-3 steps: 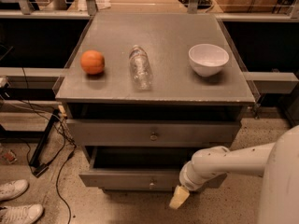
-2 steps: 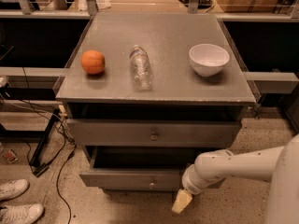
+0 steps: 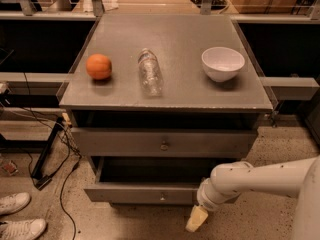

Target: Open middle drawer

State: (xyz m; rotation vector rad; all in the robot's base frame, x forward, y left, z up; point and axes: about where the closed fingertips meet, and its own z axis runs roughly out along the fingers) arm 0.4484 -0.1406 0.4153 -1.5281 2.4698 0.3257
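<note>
Comparing the present view with those from the preceding second, the gripper (image 3: 196,219) had moved slightly down and to the right. It hung near the floor, just below the right end of the middle drawer (image 3: 135,194) and well apart from its centre knob (image 3: 161,197). The drawer itself had slid slightly further out over that interval: its front stood forward of the upper drawer front (image 3: 125,143), with a dark open cavity showing behind it. On this evidence the drawer was judged already open, and the small motion of the arm (image 3: 260,176) read as a further pull rather than a retreat. Whether the gripper was wide or narrow could not be told, since only a pale tip showed below the wrist; it appeared to hold nothing. The wrist covered the right end of the middle drawer front, so contact there could not be ruled out. The lowest drawer front could not be made out beneath the extended one, and the contents of the open cavity were lost in shadow. On the cabinet top (image 3: 180,34) an orange (image 3: 98,66), a bottle (image 3: 150,72) lying on its side and a white bowl (image 3: 223,63) stood well apart from one another.
</note>
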